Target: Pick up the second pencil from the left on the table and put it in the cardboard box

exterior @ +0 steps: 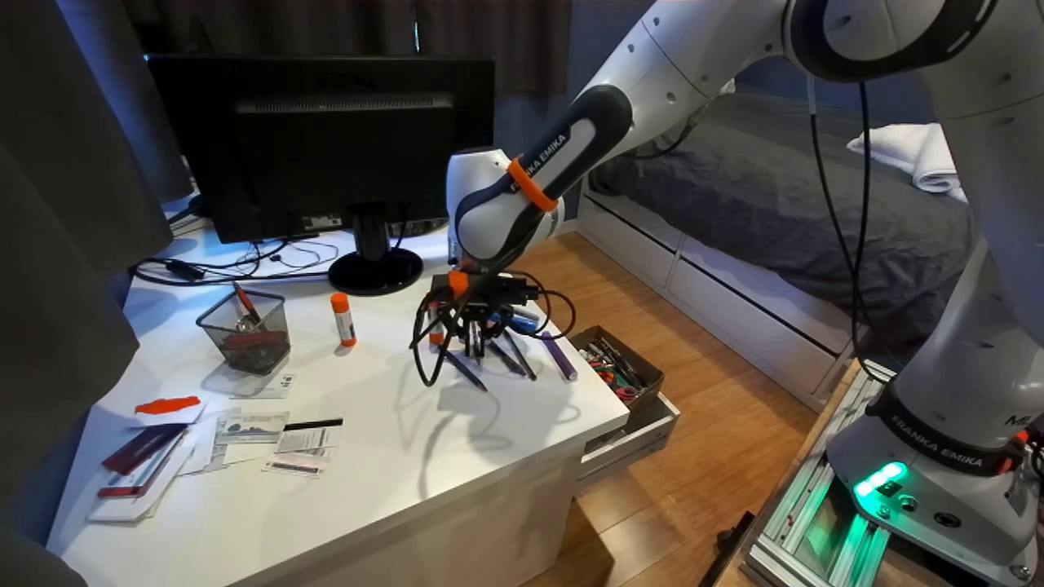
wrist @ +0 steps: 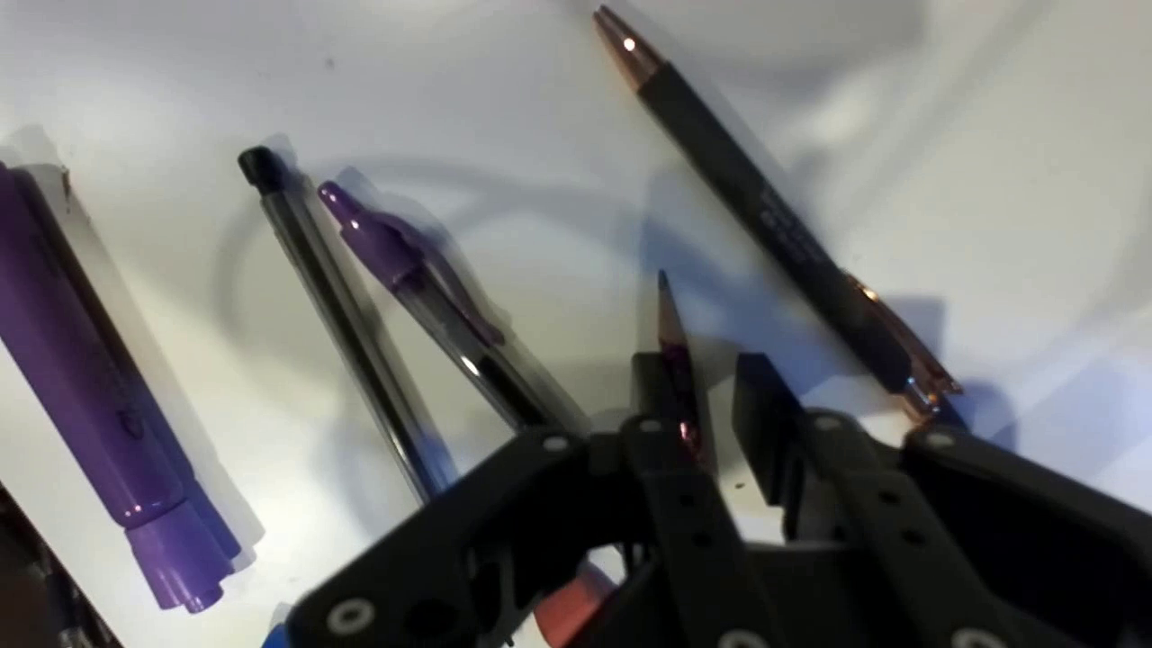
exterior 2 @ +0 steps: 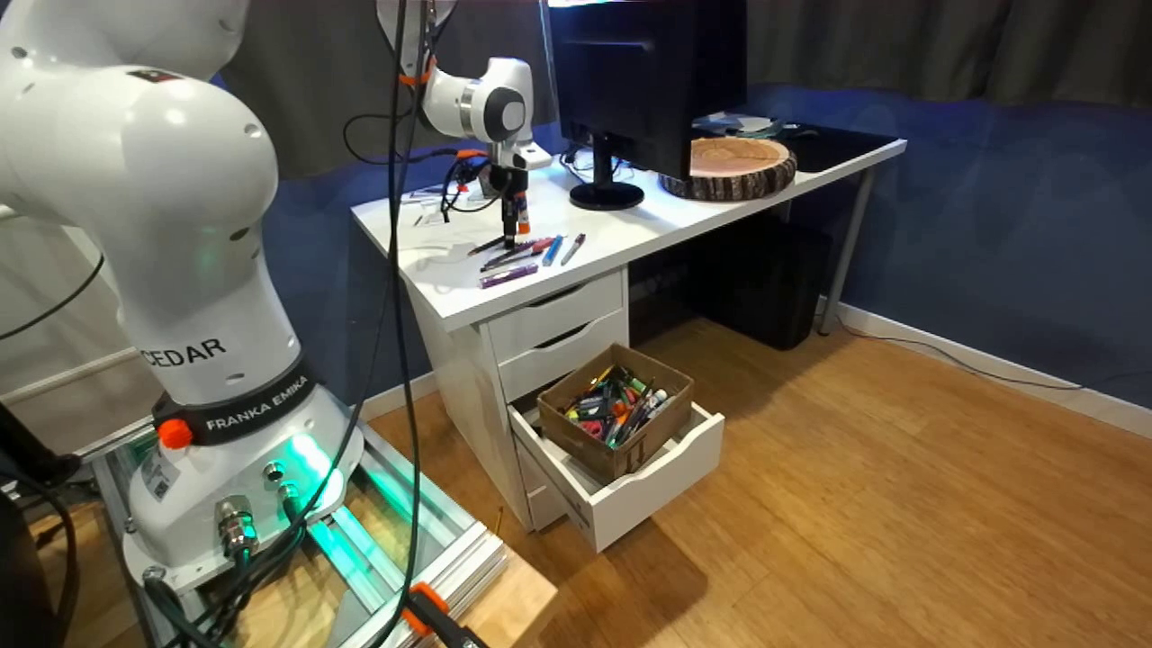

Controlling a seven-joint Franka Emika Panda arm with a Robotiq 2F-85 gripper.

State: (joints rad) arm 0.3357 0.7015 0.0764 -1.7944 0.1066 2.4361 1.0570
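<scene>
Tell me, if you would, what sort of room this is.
Probably a bedroom doubling as a study: what looks like a grey-covered bed stands near a white desk that holds a computer monitor.

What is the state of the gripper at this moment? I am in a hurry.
Gripper: open, holding nothing; the pencil shows between its jaws, a gap on one side.

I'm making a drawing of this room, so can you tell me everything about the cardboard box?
The cardboard box is brown and four-sided, with straight walls, an open top and a small dark mark low on one outer side. No flaps or lid show. Inside is a jumble of colorful pens and markers. It stands in the pulled-out white drawer, with its rim higher than the drawer's edges. The drawer hides its bottom, so I can't tell whether it sits flat.
</scene>
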